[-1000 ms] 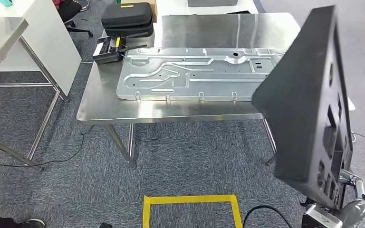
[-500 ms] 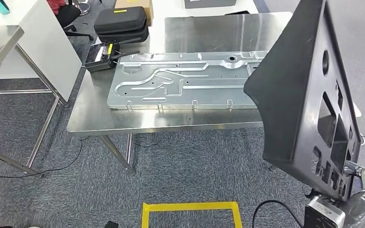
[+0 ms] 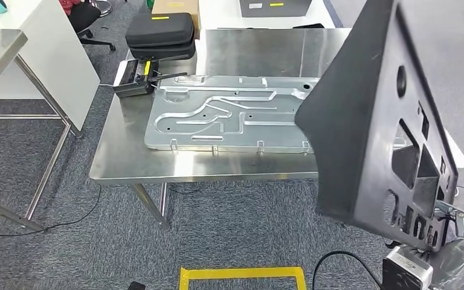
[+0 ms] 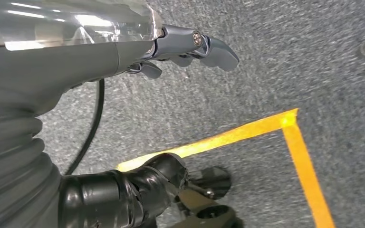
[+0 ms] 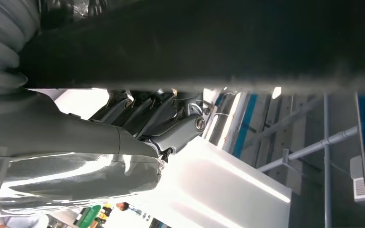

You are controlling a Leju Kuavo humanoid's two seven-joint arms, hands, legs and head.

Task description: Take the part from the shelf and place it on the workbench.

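The left hand hung over grey carpet beside yellow floor tape, fingers loosely curled, grasping nothing. A pressed silver metal panel lay on the stainless steel desk. No writing was legible. The large black moulded plastic part, wedge-shaped with rectangular cut-outs, stood upright at the right, in front of the desk's edge, grasped from below by the right hand, fingers clenched against its underside.

Grey ribbed robot hand, seemingly plastic-wrapped, dark fingers.
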